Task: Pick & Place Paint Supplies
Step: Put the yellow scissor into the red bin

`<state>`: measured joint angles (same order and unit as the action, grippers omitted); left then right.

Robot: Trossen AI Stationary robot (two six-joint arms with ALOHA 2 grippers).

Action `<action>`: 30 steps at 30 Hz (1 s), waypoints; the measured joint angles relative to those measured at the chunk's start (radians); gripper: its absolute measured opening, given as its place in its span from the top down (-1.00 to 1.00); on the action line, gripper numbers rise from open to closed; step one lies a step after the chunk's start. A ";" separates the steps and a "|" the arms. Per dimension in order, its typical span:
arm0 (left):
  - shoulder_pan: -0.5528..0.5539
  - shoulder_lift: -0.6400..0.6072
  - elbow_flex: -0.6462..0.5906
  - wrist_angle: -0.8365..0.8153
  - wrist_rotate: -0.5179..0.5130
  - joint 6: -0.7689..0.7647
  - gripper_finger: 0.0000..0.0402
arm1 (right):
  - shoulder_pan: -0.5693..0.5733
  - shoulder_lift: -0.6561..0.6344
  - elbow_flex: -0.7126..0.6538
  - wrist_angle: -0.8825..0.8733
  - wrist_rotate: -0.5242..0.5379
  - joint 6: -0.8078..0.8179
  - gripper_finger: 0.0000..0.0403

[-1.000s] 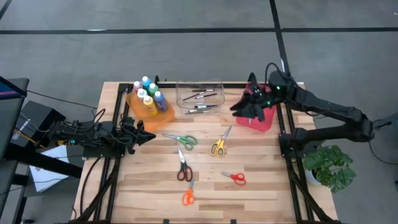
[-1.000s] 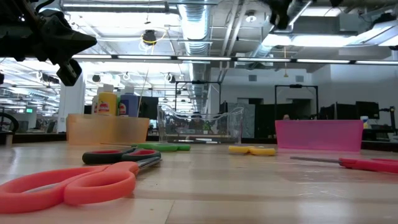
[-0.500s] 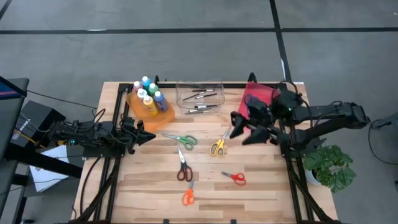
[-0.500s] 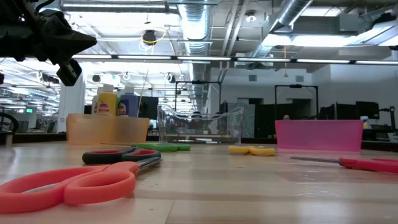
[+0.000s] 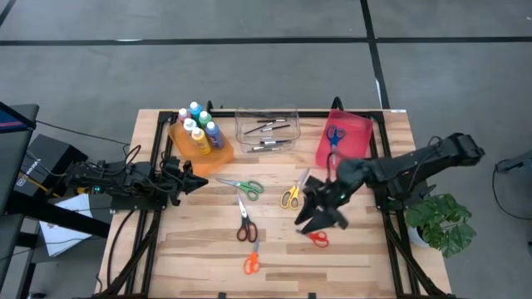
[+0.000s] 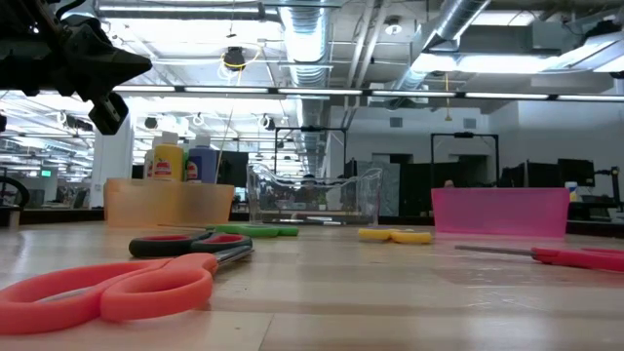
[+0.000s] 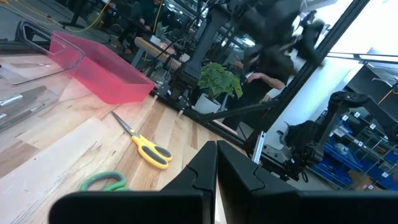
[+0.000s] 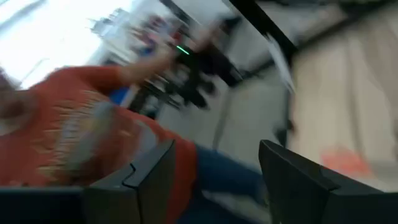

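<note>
Your right gripper, fingers wide, hangs over bare wood beside the red scissors; left gripper clenched at the table edge.

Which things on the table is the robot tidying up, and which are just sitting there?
For tidying:
- paint bottles, in the orange bin
- paintbrushes, in the clear bin
- blue scissors, in the red bin
- green scissors, yellow scissors, dark red scissors, orange scissors and red scissors, on the table

Just sitting there:
- potted plant, beside the table

Overhead, table-level and wrist views, one table
</note>
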<state>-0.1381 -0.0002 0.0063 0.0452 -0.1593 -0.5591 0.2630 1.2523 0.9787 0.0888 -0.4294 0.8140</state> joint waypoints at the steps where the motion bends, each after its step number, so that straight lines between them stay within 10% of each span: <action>1: 0.000 0.000 0.000 0.000 0.000 0.000 0.97 | 0.011 0.009 0.004 -0.061 0.016 0.011 -0.13; 14: 0.000 0.000 0.000 0.000 0.000 0.000 0.97 | 0.009 0.303 0.270 -0.975 0.336 0.306 -0.13; 30: 0.000 0.000 0.000 0.000 0.000 0.000 0.97 | -0.134 0.686 0.285 -0.906 0.356 0.521 -0.13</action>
<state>-0.1379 -0.0002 0.0063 0.0452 -0.1593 -0.5591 0.1288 1.9378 1.2633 -0.8170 -0.0731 1.3355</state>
